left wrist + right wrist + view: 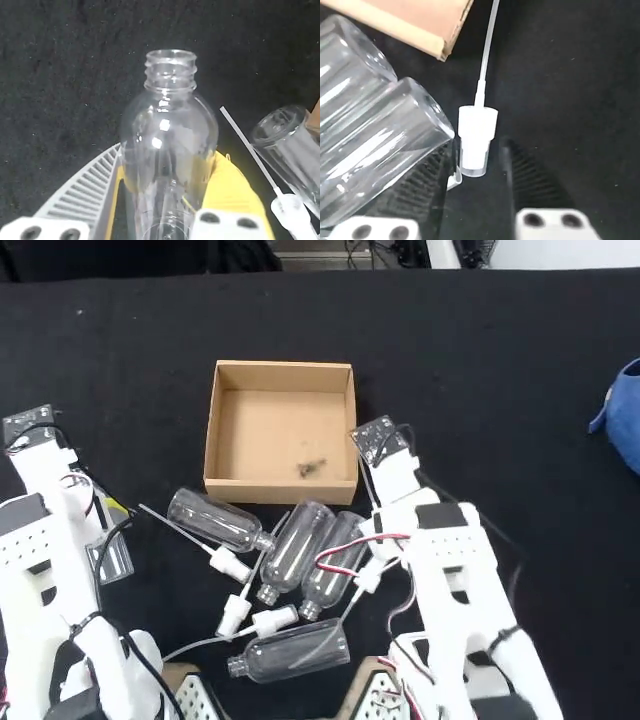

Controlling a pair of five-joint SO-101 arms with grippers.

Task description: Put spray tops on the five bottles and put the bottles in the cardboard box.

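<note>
1. Table [500,360]: black cloth surface carrying all the items.
2. Cardboard box [228,430]: open-topped and square, at mid-table, upright. It holds no bottle, only a dark speck [312,468] on its floor.
3. Blue object [625,420]: at the table's right edge, well apart from the rest and cut off by the frame.
4. Left gripper [165,182]: clenched on the fifth bottle [167,125], with a white ridged finger on one side and a yellow one on the other. This clear bottle has no cap, and its open threaded neck points away from the wrist.
5. Four bottles: clear, uncapped, lying on their sides just in front of the box. One [213,520] is at the left, two [296,548] [335,558] lie side by side and touching, and one [290,652] lies nearest the arm bases.
6. Right gripper [477,155]: released, its fingers either side of a white spray top [477,132], with a narrow gap on one side. The top's dip tube runs toward the box corner, and the paired bottles lie just beside it.
7. Four spray tops [230,562] [235,615] [275,620]: white, loose among the bottles, thin tubes attached
</note>
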